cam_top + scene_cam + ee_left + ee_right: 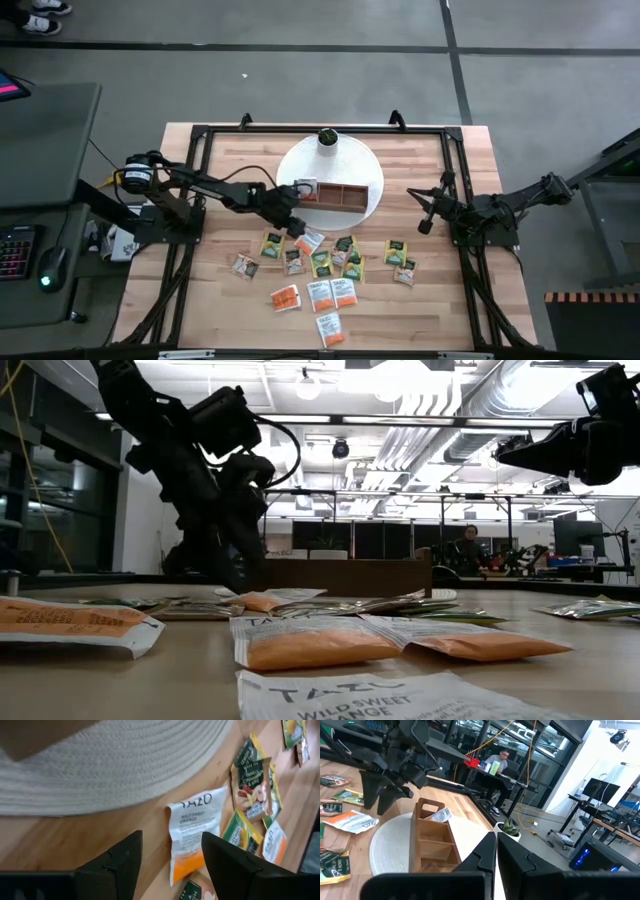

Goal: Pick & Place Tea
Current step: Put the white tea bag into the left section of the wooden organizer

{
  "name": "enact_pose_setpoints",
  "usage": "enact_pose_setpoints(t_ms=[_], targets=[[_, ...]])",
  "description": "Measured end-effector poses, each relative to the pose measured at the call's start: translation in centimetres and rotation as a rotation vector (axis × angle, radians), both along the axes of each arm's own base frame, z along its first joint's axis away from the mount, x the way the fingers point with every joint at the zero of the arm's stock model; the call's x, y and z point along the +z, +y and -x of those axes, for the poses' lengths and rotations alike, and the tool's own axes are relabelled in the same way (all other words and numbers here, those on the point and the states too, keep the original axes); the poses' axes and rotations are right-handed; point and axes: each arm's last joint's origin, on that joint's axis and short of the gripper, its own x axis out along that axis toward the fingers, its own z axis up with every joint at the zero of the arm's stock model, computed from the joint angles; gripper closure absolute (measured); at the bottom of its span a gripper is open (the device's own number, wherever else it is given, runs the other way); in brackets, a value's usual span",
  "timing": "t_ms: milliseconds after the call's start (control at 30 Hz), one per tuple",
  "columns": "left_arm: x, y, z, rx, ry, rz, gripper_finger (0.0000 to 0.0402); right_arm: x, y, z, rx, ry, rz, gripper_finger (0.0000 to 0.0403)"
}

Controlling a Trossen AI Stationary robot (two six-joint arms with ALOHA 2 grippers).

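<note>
Showing, in the high view: left gripper (297, 226) at frame centre, fingers released and empty, beside the wooden tray (338, 197) on a round white mat (368, 165); tea sachets (322, 263) scattered across the lower middle of the surface (220, 160); right gripper (424, 226) at centre right, fingers clenched on nothing. Low view: orange sachets (310, 641) in the foreground. Left wrist view: white-and-orange sachet (191, 834) lies between the parted fingers (122, 860). Right wrist view: one sachet (440, 815) in the tray's end compartment.

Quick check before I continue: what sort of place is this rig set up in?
Likely an open-plan robotics lab or office: exposed ceiling ducts and strip lights, a person seated at a cluttered desk, computer monitors behind the butcher-block wooden table.
</note>
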Motion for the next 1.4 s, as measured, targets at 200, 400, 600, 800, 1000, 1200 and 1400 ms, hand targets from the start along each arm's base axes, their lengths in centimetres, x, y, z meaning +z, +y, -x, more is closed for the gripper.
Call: enact_pose_setpoints(t_ms=[200,400,600,800,1000,1200,1400], targets=[[0.0,0.1,0.0,0.021,-0.001,-0.034,0.0199,0.0,0.0,0.0,-0.001,-0.001,0.000,0.0391],[0.0,-0.3,-0.1,0.008,-0.004,-0.038,0.0199,0.0,0.0,0.0,0.000,0.000,0.000,0.0391],[0.0,-0.6,-0.1,0.015,-0.003,-0.059,0.0199,0.0,0.0,0.0,-0.001,-0.001,0.000,0.0391],[0.2,-0.7,-0.3,0.018,-0.025,-0.060,0.0199,0.0,0.0,0.0,-0.001,-0.001,0.000,0.0391],[-0.3,-0.9,-1.5,0.007,-0.002,-0.055,0.0199,0.0,0.0,0.0,-0.001,0.000,0.000,0.0391],[-0.6,-1.3,-2.5,-0.007,0.000,-0.053,0.0199,0.0,0.0,0.0,-0.001,0.000,0.000,0.0391],[-0.6,-1.8,-3.0,-0.041,0.001,-0.030,0.0199,0.0,0.0,0.0,0.000,0.000,0.000,0.0391]])
